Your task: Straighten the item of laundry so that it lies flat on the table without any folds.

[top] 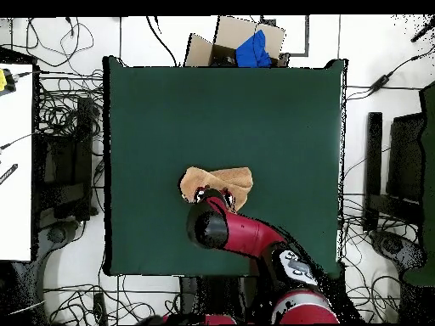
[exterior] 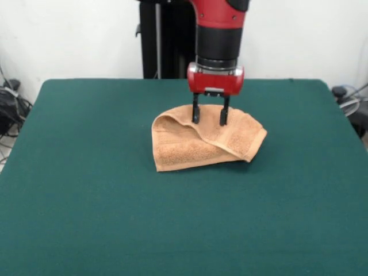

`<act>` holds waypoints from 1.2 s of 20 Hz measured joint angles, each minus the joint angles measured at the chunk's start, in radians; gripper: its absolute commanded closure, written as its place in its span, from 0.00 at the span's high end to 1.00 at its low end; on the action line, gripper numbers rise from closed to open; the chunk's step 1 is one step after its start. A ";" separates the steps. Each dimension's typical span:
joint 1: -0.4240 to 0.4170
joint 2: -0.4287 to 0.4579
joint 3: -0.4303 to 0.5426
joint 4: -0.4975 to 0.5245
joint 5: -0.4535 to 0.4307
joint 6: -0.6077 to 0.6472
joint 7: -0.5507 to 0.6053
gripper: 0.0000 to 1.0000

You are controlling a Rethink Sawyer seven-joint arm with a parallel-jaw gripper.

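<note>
White wall fills the top of the front view, and below it the green table [exterior: 86, 190] takes up almost everything else. From overhead the table sits mid-frame, ringed by cables on a pale floor, with a cardboard box [top: 234, 41] holding something blue at the top edge.

Next in size, the red and black arm [exterior: 217, 29] drops straight down from the top centre of the front view, plainly to put its tool over the cloth.

Just above centre in that view lies the towel [exterior: 190, 146], folded over itself, a flap running diagonally from upper left to lower right across a thicker layer. It is far from flat, so I'd judge the job barely begun.

Smallest is the gripper [exterior: 210, 118], its two dark fingers [exterior: 196, 112] apart, tips down at the towel's upper edge. Whether they touch the cloth I cannot tell. That spot looks chosen to catch the folded-over layer and draw it open.
</note>
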 measured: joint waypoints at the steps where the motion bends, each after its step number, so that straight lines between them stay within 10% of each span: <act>1: -0.001 0.007 0.000 -0.003 0.000 -0.006 0.000 1.00; 24: -0.002 -0.003 0.001 -0.066 0.000 0.077 0.000 1.00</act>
